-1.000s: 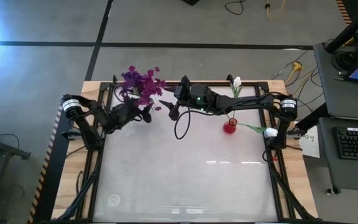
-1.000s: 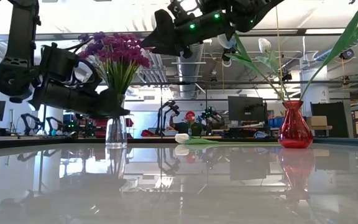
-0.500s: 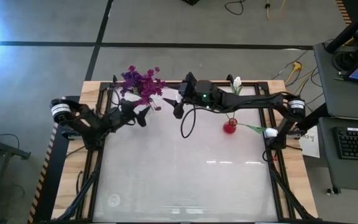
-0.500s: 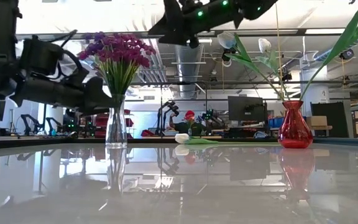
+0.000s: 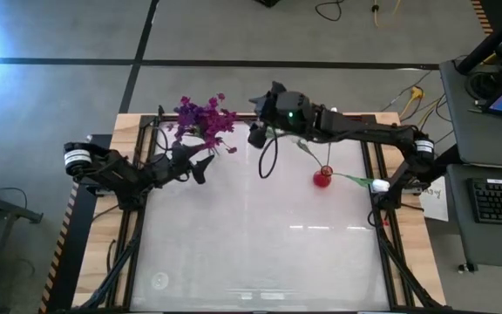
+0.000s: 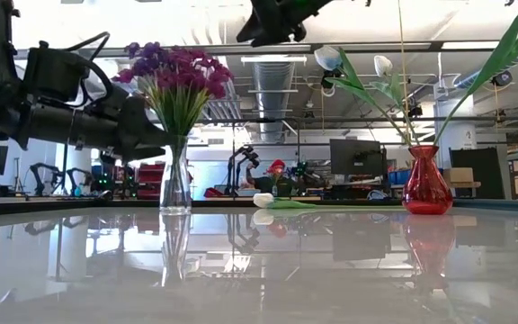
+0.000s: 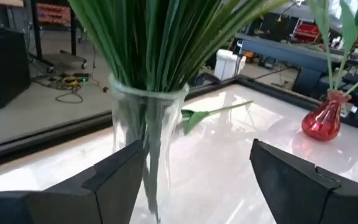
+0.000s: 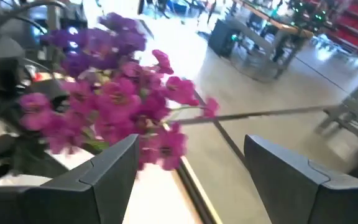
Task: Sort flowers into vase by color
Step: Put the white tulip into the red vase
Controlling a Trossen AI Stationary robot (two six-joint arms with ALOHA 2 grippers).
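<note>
Standing at the table's far left: a clear glass vase holding the purple flowers, one bushy bunch, green stems packed inside the glass and blossoms spreading above the rim. Hovering just beside that vase: the left gripper, jaws spread wide, gripping nothing, the vase sitting just ahead of the gap between the dark fingers in the left wrist view. Lying flat on the table between the two vases, toward the far edge: one white tulip, bud pointing left, green stem trailing right. Hanging high above the far edge, right of the purple bunch: the right gripper, jaws likewise standing wide and empty, fingers aimed at the purple blossoms in the right wrist view. Sitting right of centre: a small red vase carrying white tulips on long thin stems leaning outward, two buds showing above it in the low view, a third bloom drooping out to the right edge in the high view. Counting up: two vases, one purple bunch, one loose tulip on the table; exact number of stems in the red vase being hard to tell.
</note>
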